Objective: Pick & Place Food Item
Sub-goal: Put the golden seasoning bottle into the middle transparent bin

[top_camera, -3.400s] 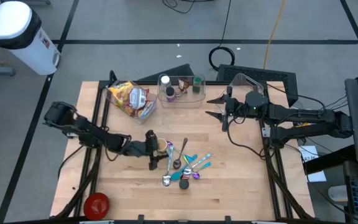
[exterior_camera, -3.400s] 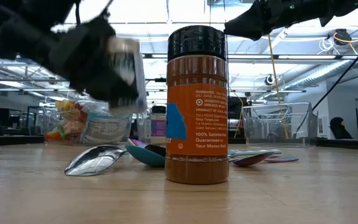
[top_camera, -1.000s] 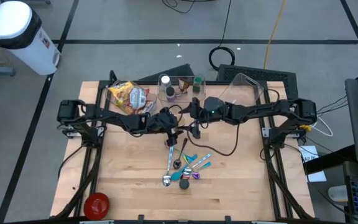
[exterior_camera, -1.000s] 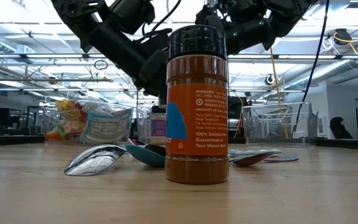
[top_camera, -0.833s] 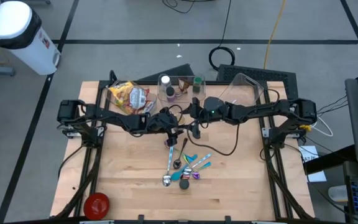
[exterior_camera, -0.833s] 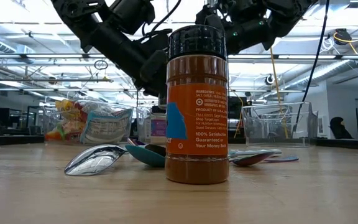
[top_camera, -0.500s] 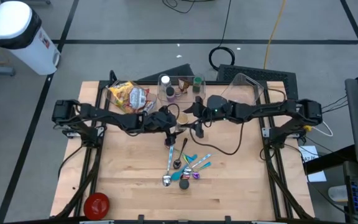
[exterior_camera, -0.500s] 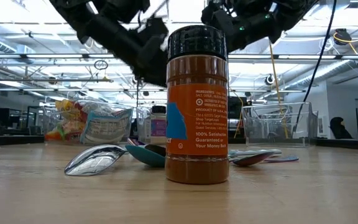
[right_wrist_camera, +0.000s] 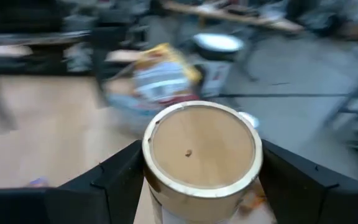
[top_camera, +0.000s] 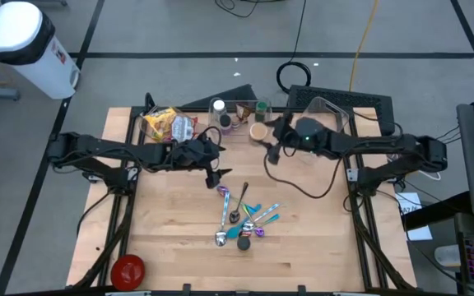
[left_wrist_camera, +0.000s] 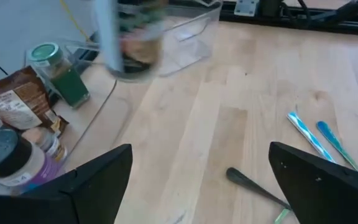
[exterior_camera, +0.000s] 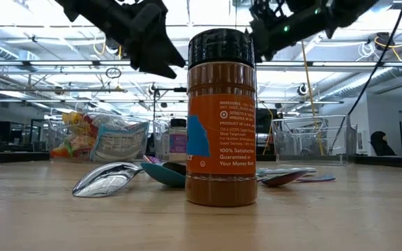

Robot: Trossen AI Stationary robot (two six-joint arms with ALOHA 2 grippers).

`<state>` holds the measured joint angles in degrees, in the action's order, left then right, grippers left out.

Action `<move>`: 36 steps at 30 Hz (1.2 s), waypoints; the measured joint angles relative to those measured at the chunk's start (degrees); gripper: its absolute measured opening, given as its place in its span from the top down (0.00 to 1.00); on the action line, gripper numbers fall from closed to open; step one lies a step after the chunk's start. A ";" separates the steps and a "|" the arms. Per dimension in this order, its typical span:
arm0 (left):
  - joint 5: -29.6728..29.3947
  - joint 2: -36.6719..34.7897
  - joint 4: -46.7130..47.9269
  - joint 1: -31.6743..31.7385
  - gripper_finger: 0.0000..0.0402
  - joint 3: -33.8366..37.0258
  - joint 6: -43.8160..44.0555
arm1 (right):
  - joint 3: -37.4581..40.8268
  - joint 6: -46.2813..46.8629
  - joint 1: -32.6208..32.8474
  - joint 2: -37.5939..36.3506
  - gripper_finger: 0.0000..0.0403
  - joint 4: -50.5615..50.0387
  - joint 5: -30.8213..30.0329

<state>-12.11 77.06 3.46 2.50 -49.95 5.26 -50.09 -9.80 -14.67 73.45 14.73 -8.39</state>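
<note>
A small jar with a tan lid (top_camera: 259, 131) (right_wrist_camera: 199, 149) sits upright in my right gripper (top_camera: 264, 140), which is shut on it beside the clear bin (top_camera: 239, 117) at the table's far side. In the left wrist view the jar (left_wrist_camera: 129, 43) shows blurred over the bin's edge. My left gripper (top_camera: 218, 171) (left_wrist_camera: 200, 149) hangs open above the table's middle, left of the jar, with nothing between its fingers. In the low view both arms show above a brown spice bottle (exterior_camera: 220, 118) that stands close to the camera. My right gripper pinches the jar's round side just under the lid (right_wrist_camera: 157, 198) between its two fingers (right_wrist_camera: 104, 186). They come nearly level from the table's right side. The jar stays upright with its lid up, off the table.
The bin holds a green-lidded bottle (left_wrist_camera: 55, 68) and a grey-lidded one (left_wrist_camera: 8, 155). A crinkly snack bag (top_camera: 167, 127) lies left of it. Several spoons (top_camera: 241, 218) are scattered near the middle. A red round thing (top_camera: 127, 269) sits at the near left corner.
The two grippers stood together at the jar over the table's middle. My right gripper has come down a little and carried the jar toward the far edge and the clear bin. My left gripper has drawn back toward the table's left and up, leaving the jar.
</note>
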 joint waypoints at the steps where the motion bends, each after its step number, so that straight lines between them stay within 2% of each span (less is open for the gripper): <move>1: 0.08 0.04 -0.19 0.00 0.05 0.00 0.01 | 1.00 -0.11 -0.99 0.10 0.35 2.69 -0.85; 4: 0.10 0.13 -0.16 0.00 0.06 0.02 -0.25 | 3.33 0.95 -4.93 0.80 0.35 7.34 0.01; 12: 0.06 0.13 -1.07 0.03 0.07 0.02 -0.47 | 3.30 4.89 -15.48 7.17 0.35 15.14 9.07; 16: 0.06 0.13 -1.66 0.04 0.07 0.02 -1.05 | 1.13 6.33 -18.25 12.11 0.35 17.07 14.19; 27: 0.06 0.15 -3.80 0.07 0.07 0.02 -1.03 | -6.38 4.37 -18.65 26.06 0.35 17.11 14.39; 36: 0.06 0.17 -4.68 0.09 0.07 0.02 -1.01 | -9.29 4.71 -18.67 32.00 0.34 17.37 14.23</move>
<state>-12.05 77.23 -1.22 2.59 -49.93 4.25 -59.37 -5.10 -33.34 105.45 32.10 5.83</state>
